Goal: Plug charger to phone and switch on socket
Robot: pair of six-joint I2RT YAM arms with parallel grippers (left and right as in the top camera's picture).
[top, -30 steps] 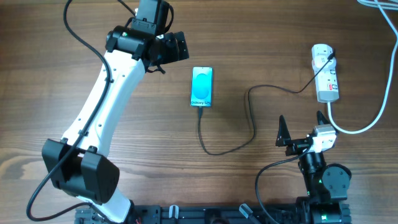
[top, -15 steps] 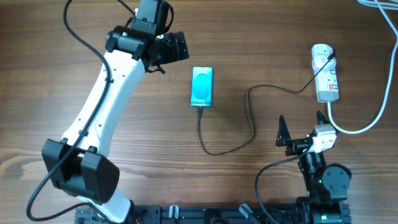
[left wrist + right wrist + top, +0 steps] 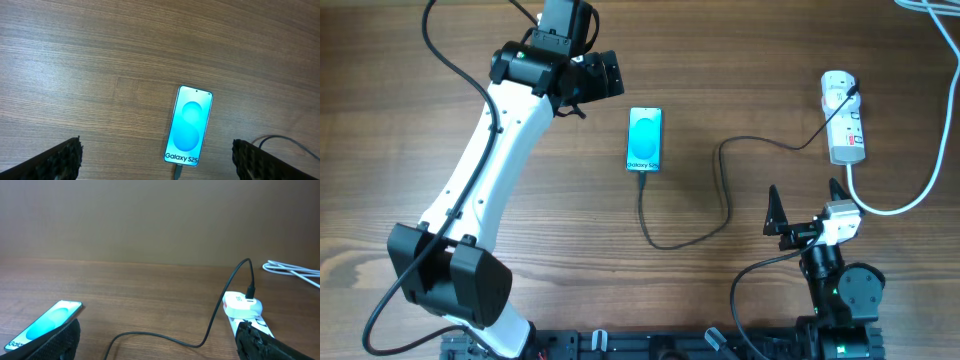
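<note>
Phone (image 3: 645,139) near spread left claw (image 3: 610,78), charger (image 3: 641,205) plugged in

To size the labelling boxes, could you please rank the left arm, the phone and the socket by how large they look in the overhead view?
1. left arm: by far the largest, though it stands above the table, nearer the camera.
2. socket: somewhat longer and wider than the phone.
3. phone: smallest.

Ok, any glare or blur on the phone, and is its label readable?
Overhead: phone evenly lit, no glare, label tiny. Left wrist: sharp, "Galaxy S25" reads clearly; gripper fingers at bottom corners soft. Right wrist: phone slightly soft, label mostly cut off at the lower-left corner.
</note>
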